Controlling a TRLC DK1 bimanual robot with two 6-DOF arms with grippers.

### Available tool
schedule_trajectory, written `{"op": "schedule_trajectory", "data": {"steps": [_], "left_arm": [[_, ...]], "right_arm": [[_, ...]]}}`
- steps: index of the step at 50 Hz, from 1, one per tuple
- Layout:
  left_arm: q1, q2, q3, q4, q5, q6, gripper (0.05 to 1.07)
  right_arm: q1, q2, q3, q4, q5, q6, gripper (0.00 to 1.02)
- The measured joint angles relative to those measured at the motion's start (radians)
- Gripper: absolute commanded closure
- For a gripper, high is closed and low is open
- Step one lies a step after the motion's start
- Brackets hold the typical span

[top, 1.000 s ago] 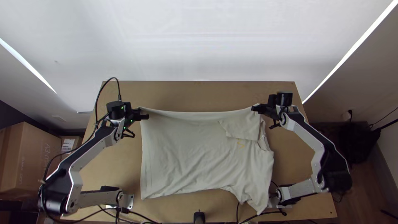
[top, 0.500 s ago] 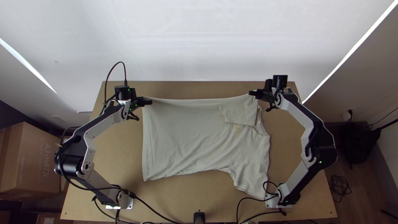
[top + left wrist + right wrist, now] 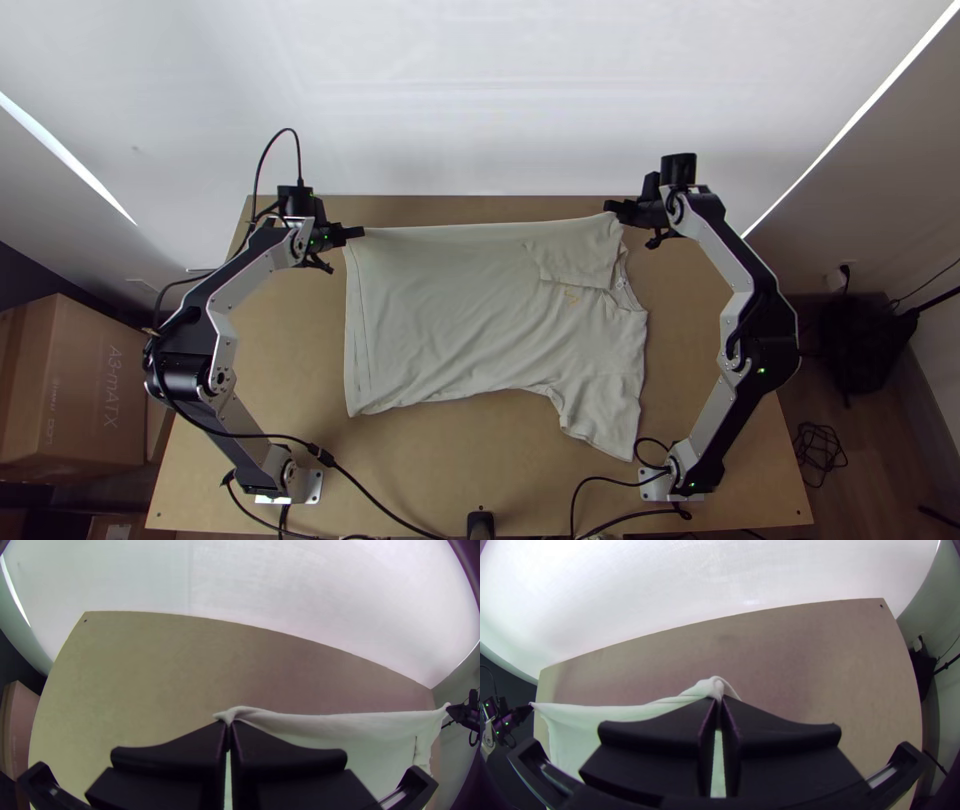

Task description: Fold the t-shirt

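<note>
In the top view the pale t-shirt (image 3: 460, 320) hangs spread between both grippers, its far edge pulled nearly straight. One sleeve lies folded over onto the body near the right end; another points toward the table's near edge. My left gripper (image 3: 360, 232) is shut on the hem-end corner, and my right gripper (image 3: 610, 207) is shut on the far edge at the shoulder end. In the left wrist view, cloth (image 3: 350, 725) runs out from the left gripper (image 3: 229, 726). Bunched cloth (image 3: 712, 686) sits at the tips of the right gripper (image 3: 719, 702) in the right wrist view.
Bare wooden table (image 3: 460, 465) lies in front of the shirt, crossed by black cables (image 3: 375, 505) near the left base. A black post (image 3: 480, 523) stands at the near edge. Cardboard boxes (image 3: 70, 380) are left of the table.
Both grippers have moved toward the table's far edge with the shirt held between them. The near parts of the shirt have followed, away from the near edge and the right arm's base.
</note>
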State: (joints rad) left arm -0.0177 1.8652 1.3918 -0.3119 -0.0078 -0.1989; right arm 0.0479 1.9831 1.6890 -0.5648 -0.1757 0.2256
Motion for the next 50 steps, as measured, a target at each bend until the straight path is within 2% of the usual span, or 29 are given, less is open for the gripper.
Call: {"op": "schedule_trajectory", "data": {"steps": [12,31,50], "left_arm": [[-0.008,-0.136,-0.069,-0.038,0.006,-0.011,1.05],[-0.049,-0.420,-0.364,-0.035,0.008,-0.030,1.05],[-0.051,-0.504,-0.553,0.029,0.009,-0.058,1.05]], "right_arm": [[-0.016,-0.046,-0.050,-0.069,0.000,-0.002,1.00],[-0.032,-0.219,-0.259,-0.076,0.000,-0.068,1.00],[-0.032,-0.296,-0.444,-0.059,0.008,-0.069,1.00]]}}
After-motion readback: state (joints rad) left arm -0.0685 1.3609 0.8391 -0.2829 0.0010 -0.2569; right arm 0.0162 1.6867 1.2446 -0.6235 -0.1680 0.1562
